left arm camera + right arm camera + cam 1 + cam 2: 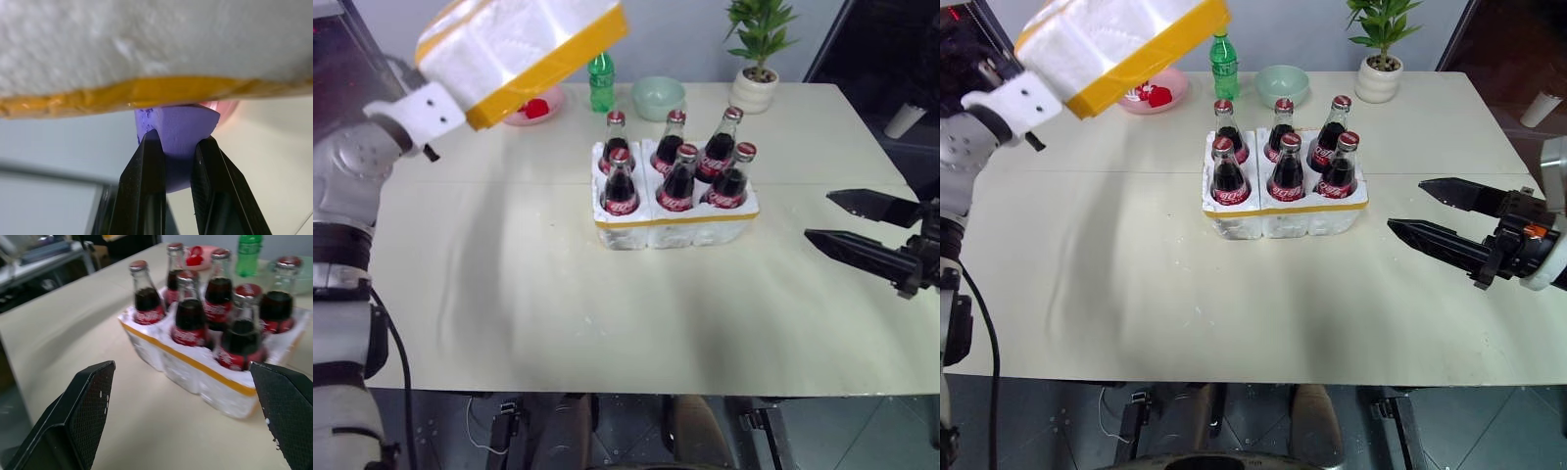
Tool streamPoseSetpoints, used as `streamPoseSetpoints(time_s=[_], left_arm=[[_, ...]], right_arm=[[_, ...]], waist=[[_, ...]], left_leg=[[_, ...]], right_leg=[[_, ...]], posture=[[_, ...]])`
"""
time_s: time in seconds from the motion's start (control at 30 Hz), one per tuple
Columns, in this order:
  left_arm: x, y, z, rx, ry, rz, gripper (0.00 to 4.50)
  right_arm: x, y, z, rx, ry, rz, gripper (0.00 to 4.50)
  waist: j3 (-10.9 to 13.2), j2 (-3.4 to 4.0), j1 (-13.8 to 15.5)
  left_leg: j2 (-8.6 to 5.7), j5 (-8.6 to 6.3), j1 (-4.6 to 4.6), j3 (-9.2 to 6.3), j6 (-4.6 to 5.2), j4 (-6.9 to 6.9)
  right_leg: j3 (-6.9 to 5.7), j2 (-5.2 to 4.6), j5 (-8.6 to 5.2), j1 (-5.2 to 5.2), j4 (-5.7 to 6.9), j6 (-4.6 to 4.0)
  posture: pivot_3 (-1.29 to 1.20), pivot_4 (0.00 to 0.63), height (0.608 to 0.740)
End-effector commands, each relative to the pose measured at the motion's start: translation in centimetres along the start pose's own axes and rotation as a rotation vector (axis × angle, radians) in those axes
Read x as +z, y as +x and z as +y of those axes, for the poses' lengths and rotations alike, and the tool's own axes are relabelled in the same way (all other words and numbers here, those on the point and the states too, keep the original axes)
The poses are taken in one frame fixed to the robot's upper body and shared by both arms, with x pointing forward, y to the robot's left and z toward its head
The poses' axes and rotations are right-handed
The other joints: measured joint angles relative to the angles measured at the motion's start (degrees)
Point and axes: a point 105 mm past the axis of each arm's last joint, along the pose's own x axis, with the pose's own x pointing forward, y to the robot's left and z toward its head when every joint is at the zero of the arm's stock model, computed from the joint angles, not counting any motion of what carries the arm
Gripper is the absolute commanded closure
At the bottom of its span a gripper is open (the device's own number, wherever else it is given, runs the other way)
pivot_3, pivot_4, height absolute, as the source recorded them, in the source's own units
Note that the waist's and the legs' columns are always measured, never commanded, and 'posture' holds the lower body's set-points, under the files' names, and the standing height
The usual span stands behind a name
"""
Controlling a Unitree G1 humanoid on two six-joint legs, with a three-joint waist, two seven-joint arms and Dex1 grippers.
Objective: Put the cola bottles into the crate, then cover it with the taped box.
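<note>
Several cola bottles point(677, 181) with red labels and caps stand upright in the wells of the crate point(675, 227), a low white foam tray with a thin yellow band, at mid-table. The taped box point(519, 49), white foam with broad yellow tape, hangs tilted in the air above the table's far left. My left gripper point(178, 139) is shut on a purple tab point(178, 127) at the box's edge. At the table's right side, my right gripper point(819, 215) is open and pointing toward the crate point(195, 377) from a short way off, with nothing between its fingers.
Along the far edge stand a green soda bottle point(600, 83), a mint bowl point(658, 96), a pink plate point(536, 106) with red pieces and a potted plant point(759, 59). A white cup point(906, 119) sits off the table's right.
</note>
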Motion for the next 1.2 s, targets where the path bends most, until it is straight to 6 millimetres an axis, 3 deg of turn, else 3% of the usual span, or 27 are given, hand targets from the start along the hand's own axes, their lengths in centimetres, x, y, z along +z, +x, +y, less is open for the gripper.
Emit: streamPoseSetpoints(time_s=[0.03,0.1,0.27,0.5,0.77,0.97,1.2], left_arm=[[5.0,-1.5,1.1,-0.082,0.078,-0.092,4.29],[7.4,-2.1,0.2,-0.15,0.142,-0.111,4.29],[10.8,-2.5,-2.2,-0.236,0.269,-0.142,4.29],[11.0,-1.7,-6.2,-0.338,0.435,-0.129,4.29],[12.8,-0.5,-4.7,-0.266,0.535,-0.157,4.29],[13.8,-1.8,-3.8,-0.288,0.524,-0.185,4.29],[13.4,-2.9,-4.1,-0.338,0.533,-0.161,4.29]], right_arm=[[0.3,0.1,-0.1,-0.001,-0.047,-0.016,0.0],[0.1,0.4,-0.2,0.002,-0.043,-0.024,0.0],[0.2,1.0,-0.5,0.002,-0.039,-0.063,0.0],[0.9,1.2,-1.0,-0.019,-0.02,-0.13,0.0],[0.7,1.3,-0.7,-0.034,-0.005,-0.163,0.0],[0.5,1.2,-1.1,-0.064,0.004,-0.171,0.0],[0.3,1.7,-1.2,-0.055,0.0,-0.18,0.0]], waist=[[0.0,0.0,-0.05],[0.0,0.0,-0.07],[0.0,0.01,0.01],[0.0,0.01,0.16],[-0.04,-0.06,0.89],[-0.04,-0.06,0.84],[-0.04,-0.06,0.31]], left_leg=[[0.0,0.0,0.01,0.0,0.0,0.0],[0.01,0.0,0.0,0.0,0.0,0.0],[0.0,0.01,0.02,0.0,0.01,0.02],[0.01,0.01,0.1,-0.02,0.01,0.03],[-0.02,0.01,0.14,-0.06,0.01,0.12],[-0.02,0.01,0.15,-0.07,0.01,0.11],[-0.01,0.01,0.17,-0.07,0.01,0.09]], right_leg=[[0.0,0.0,0.0,0.0,0.0,0.0],[0.0,0.02,0.0,0.0,0.01,-0.01],[0.01,0.03,-0.01,0.02,0.0,-0.01],[0.01,0.03,-0.01,0.11,-0.02,-0.01],[-0.02,0.03,-0.02,0.27,-0.06,0.0],[-0.02,0.03,-0.02,0.27,-0.05,0.0],[-0.02,0.03,-0.02,0.27,-0.04,0.01]], posture=[[0.0,0.15,0.739],[0.0,0.15,0.739],[0.0,0.15,0.739],[0.0,0.15,0.739],[0.0,0.15,0.739],[0.0,0.15,0.739],[0.0,0.15,0.739]])
